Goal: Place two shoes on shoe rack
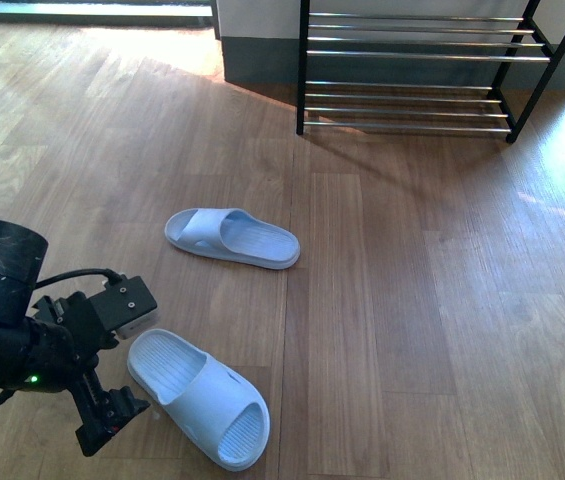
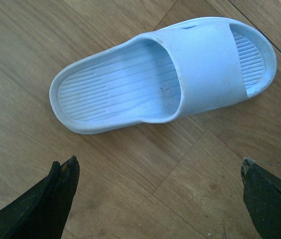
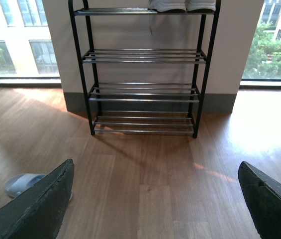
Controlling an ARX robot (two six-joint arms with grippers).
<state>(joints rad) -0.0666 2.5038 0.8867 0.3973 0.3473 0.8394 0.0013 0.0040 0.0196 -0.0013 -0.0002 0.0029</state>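
Just beyond the left gripper's [image 2: 156, 167] wide-apart jaws lies the near slide [image 2: 165, 74], on the floor [image 2: 31, 45], lengthwise along their closing line; the right gripper [image 3: 155, 167], likewise spread, faces the rack [image 3: 145, 55].

Pale blue ridged slides [image 1: 234, 238], black-and-chrome rack [image 1: 402, 128], brown wood floor [image 1: 412, 300]

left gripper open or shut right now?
Open. In the left wrist view the left gripper has its fingers spread wide over bare floor; the slipper lies beyond them, ungrasped.
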